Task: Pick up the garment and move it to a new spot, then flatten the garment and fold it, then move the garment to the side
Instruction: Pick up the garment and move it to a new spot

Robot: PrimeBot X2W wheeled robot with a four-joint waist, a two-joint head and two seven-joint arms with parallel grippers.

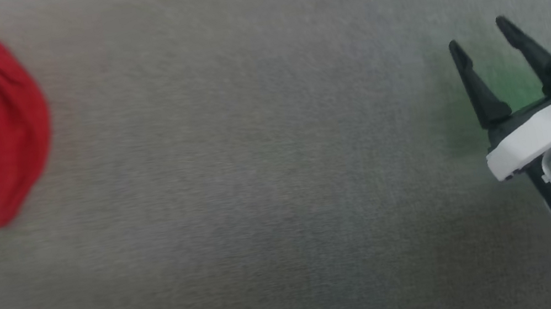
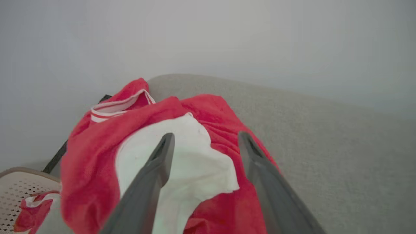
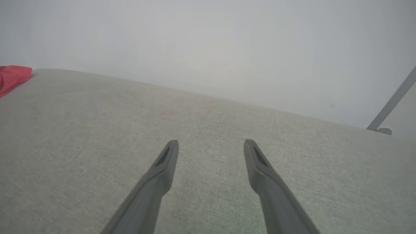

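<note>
Table (image 1: 279,176): grey cloth top. Garment (image 1: 1,122) lies crumpled in a heap at its left edge, red with a white patch uppermost, cut off by the head view's frame. Left gripper (image 2: 206,136): fingers apart, astride the white patch, nothing clamped. Right gripper (image 1: 477,31): fingers apart over table, well apart from garment.

Step judged: first pick-up, not yet made. Next move calls for left to lower and close on a good bunch of cloth.

Lettering hidden in folds. Cannot tell whether fingertips touch cloth. Pale perforated thing (image 2: 16,191) beside heap unidentified.

From the head we look steeply down onto the grey surface (image 1: 279,176). From both wrists we look low along it. All views share the garment (image 2: 91,156), closest at the left wrist.
</note>
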